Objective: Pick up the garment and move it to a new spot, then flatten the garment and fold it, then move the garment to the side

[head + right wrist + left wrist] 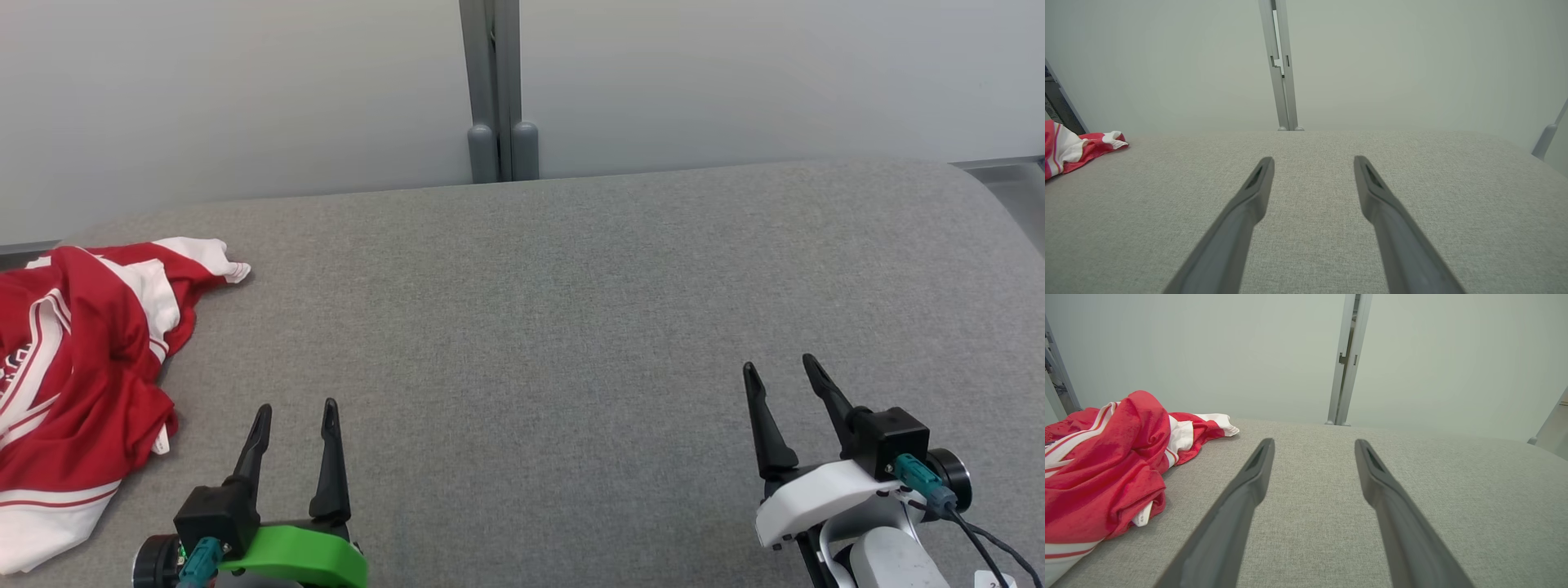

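The garment [73, 367] is a red top with white stripes, lying crumpled at the far left edge of the grey padded surface [539, 327]. In the left wrist view the garment [1106, 469] bunches up just left of my fingers. A small part of the garment [1073, 147] shows at the right wrist view's left edge. My left gripper [295, 412] [1314, 443] stands open with nothing in it, a short way right of the cloth. Far off at the lower right, my right gripper [780, 367] [1312, 159] is open and holds nothing.
A pale wall runs behind the surface, with a grey vertical post [494, 90] at its middle. The surface's right end rounds off near a grey ledge [1012, 175]. Bare grey fabric stretches between and beyond both grippers.
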Motion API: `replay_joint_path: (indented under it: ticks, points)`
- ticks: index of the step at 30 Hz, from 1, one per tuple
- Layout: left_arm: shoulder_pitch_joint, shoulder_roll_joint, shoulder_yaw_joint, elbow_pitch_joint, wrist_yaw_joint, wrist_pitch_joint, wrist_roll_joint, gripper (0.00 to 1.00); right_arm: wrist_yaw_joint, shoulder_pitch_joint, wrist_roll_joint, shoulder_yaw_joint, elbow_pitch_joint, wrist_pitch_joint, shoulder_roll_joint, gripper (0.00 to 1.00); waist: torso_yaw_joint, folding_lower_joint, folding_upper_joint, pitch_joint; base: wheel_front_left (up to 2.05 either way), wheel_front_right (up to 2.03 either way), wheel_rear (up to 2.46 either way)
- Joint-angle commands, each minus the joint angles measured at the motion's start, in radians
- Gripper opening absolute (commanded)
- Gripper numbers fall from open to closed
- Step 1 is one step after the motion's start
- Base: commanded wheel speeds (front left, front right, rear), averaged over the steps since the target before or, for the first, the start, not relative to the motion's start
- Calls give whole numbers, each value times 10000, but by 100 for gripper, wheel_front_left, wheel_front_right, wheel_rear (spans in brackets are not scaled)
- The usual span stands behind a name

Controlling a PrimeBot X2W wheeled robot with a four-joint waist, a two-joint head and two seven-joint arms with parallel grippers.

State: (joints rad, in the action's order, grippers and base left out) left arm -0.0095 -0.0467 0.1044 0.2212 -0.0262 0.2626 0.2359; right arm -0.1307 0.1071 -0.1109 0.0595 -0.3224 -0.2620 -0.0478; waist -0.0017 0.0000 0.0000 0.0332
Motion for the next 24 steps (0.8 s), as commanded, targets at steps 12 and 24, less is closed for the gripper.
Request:
replay_joint_path:
  ticks: [12,24]
  points:
    - [133,-65,58,54,70,24,179,100,-1,49,73,2,-43,-40,-43,100,9,0,0,-5,0,0,0]
    - [116,-65,-4,2,22,22,0,100,-1,-167,130,-166,116,-30,-39,100,1403,0,0,62,0,0,0]
